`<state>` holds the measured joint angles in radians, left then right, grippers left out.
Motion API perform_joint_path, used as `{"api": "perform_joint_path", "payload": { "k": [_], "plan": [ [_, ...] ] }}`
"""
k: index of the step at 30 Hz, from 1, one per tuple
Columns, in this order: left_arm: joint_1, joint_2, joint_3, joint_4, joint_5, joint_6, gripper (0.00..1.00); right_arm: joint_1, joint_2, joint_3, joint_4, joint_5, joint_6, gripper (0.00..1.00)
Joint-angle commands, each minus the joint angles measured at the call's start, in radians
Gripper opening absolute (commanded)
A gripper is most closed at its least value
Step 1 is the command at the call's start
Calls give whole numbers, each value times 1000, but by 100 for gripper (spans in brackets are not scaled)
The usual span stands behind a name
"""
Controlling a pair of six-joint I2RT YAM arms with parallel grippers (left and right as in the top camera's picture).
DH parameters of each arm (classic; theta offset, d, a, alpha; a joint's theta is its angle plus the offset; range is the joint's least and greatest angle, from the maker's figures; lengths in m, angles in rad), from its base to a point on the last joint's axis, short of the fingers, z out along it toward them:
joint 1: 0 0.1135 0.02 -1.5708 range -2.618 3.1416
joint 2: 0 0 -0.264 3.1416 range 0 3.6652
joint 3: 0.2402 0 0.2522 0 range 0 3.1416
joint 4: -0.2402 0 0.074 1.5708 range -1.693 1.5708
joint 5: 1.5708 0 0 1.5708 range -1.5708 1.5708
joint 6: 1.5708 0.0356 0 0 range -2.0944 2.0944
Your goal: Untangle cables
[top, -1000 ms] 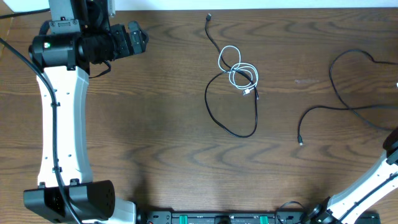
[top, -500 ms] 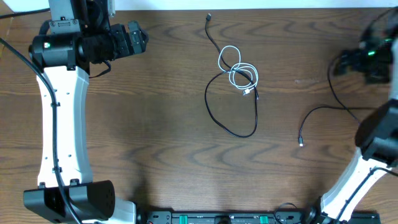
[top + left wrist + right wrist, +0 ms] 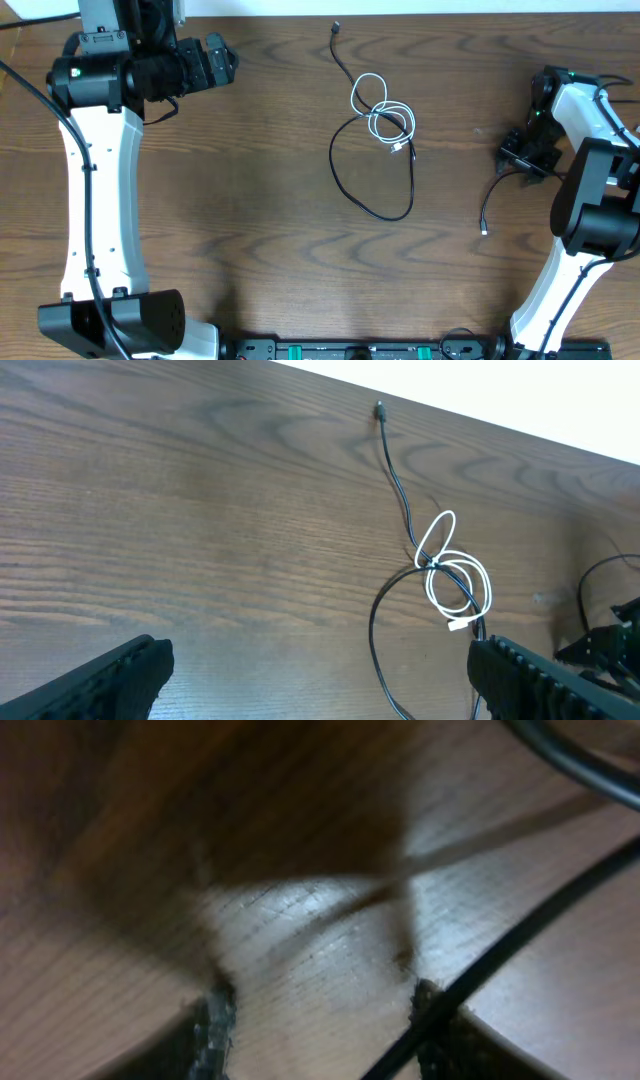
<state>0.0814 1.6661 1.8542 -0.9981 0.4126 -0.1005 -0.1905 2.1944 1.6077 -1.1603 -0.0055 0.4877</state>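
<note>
Looking down from overhead: spotting the white cable (image 3: 376,113) coiled mid-tabletop (image 3: 250,230), crossing a long black cable (image 3: 333,168) at the top of its loop. Keeping the left gripper (image 3: 225,62) parked at the far-left corner, well apart from the tangle, probably leaving the field to the other arm. Dropping the right gripper (image 3: 522,157) onto a second black cable (image 3: 485,210) near the right edge, likely taking the loose one first.

Switching to the left wrist: holding the jaws wide and empty, high above the wood, framing the white coil and the long cable's far plug.

Over to the right wrist: pressing low to the wood with jaws parted, nothing clamped. Seeing the second cable brushing past one finger (image 3: 432,1020), yet unable to tell whether inside the gap.

Comparing with half a second back: having swung the right gripper inward from the far-right edge and down. Leaving the left arm and central tangle unmoved.
</note>
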Motion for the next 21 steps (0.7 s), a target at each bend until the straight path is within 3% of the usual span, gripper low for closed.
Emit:
{"api": "perform_joint_path", "payload": {
  "k": [1,2,7,11,16,18,19,20,21],
  "plan": [
    [-1,0,14,-2,-6,13,99,-3,-11,-8,55,23,21,9],
    [-1,0,14,-2,-6,13,99,-7,-11,1,64,23,21,1],
    [-1,0,14,-3,-6,13,99,-110,-56,318,54,31,-34,1],
    [-1,0,14,-2,-6,13,99,-233,-61,544,161,101,-73,1],
    [-2,0,14,-3,-6,13,99,-344,-44,544,304,482,-53,1],
    [-2,0,14,-3,-6,13,99,-380,-21,544,315,546,-30,1],
    [-2,0,14,-5,-6,13,99,-400,0,544,325,535,-29,15],
    [-2,0,14,-10,-6,13,99,-414,33,544,329,504,-34,99],
    [-2,0,14,-10,-6,13,99,-415,48,544,325,496,-51,99]
  ]
}}
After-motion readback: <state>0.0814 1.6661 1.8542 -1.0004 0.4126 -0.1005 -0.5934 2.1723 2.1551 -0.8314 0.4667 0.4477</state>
